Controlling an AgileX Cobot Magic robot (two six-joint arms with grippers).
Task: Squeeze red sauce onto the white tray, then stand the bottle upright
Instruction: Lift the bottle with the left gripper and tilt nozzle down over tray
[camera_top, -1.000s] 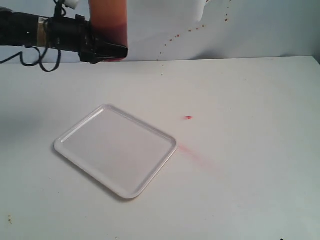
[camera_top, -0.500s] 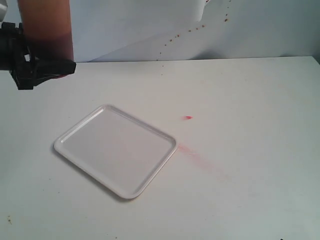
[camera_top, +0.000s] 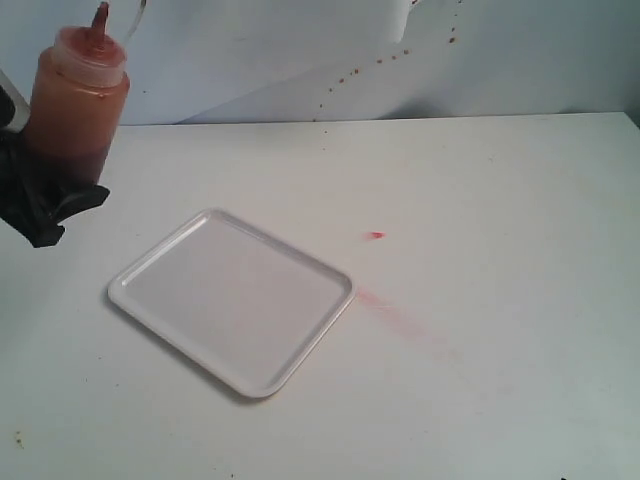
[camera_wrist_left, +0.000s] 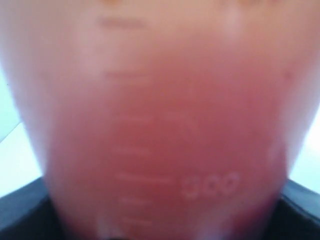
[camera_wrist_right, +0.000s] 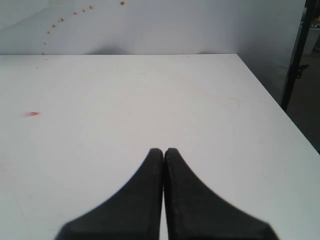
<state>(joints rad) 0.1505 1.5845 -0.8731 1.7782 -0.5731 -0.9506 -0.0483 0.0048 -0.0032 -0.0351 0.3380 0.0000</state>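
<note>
The bottle (camera_top: 78, 105) stands nearly upright at the far left of the exterior view, its red nozzle cap (camera_top: 100, 17) pointing up and dark red sauce in its lower part. My left gripper (camera_top: 45, 200) is shut on the bottle's lower body. Seen from the left wrist, the bottle (camera_wrist_left: 160, 120) fills the picture, blurred. The white tray (camera_top: 231, 297) lies flat on the table to the right of the bottle, with no sauce showing on it. One small red sauce drop (camera_top: 375, 235) sits on the table beyond the tray's right corner, also in the right wrist view (camera_wrist_right: 31, 114). My right gripper (camera_wrist_right: 163, 150) is shut and holds nothing.
A faint pale pink smear (camera_top: 395, 315) streaks the white table (camera_top: 500, 200) right of the tray. Brown specks dot the back wall (camera_top: 350, 70). The table's right edge (camera_wrist_right: 272, 95) drops off to a dark floor.
My left gripper has carried the bottle leftward and down, from high at the top of the view to near the table's left edge. The nozzle cap has come into sight.
</note>
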